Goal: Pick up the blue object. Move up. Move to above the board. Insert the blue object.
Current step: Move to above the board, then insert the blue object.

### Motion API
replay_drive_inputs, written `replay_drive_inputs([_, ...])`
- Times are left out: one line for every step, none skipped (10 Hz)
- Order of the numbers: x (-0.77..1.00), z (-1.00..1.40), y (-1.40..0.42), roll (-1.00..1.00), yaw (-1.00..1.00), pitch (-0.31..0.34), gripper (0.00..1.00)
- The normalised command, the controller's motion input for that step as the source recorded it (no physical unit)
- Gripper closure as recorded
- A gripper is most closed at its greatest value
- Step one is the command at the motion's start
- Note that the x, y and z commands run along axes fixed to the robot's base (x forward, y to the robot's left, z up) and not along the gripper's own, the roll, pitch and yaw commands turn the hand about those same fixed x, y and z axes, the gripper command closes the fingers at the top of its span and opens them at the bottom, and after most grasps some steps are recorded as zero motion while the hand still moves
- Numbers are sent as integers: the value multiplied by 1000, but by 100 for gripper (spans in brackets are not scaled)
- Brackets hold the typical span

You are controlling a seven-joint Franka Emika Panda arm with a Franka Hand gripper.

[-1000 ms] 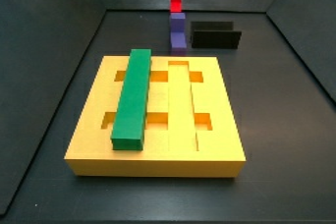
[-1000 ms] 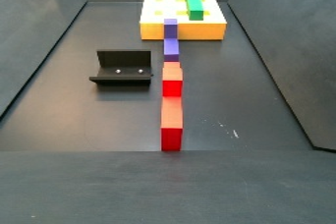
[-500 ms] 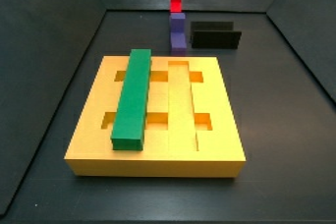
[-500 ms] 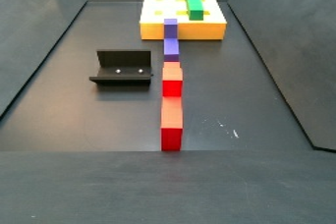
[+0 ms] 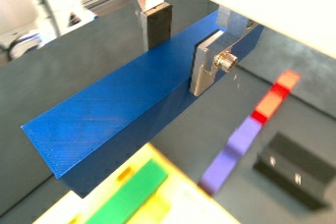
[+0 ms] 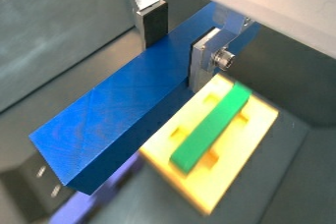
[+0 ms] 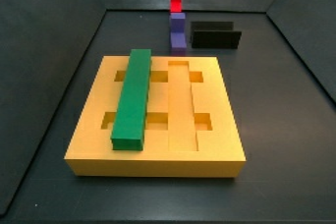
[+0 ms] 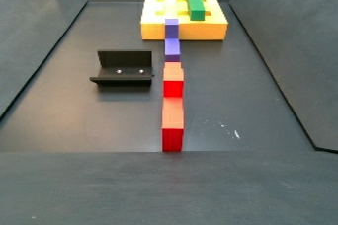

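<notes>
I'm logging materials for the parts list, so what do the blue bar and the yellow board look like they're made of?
The blue object, clamped between the tool's fingers high above the floor, looks like matte plastic: uniform colour, faint grain. The board also looks like plastic, possibly printed: flat yellow, crisp grooves. Neither is certain.

Claw (image 5: 180,43), blue object (image 5: 125,100) outside both side views; board (image 6: 269,130) blurred.

The blue object (image 5: 125,110), a long plain royal-blue bar, sits clamped between the silver fingers of the claw (image 5: 182,39), which is seen only in both wrist views and grips it near its middle. The board (image 6: 256,144), a yellow grooved slab, lies far below the claw.
</notes>
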Motion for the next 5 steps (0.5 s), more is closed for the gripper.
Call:
replay_drive_inputs([387,151,-920,23,11,150,100])
replay_drive_inputs([274,99,-563,29,11,144,100])
replay_drive_inputs([153,64,-283,33,7,102,100])
replay_drive_inputs([110,49,-217,38,7,81,100])
replay_drive_inputs([74,-89,-54,0,0,-10,100])
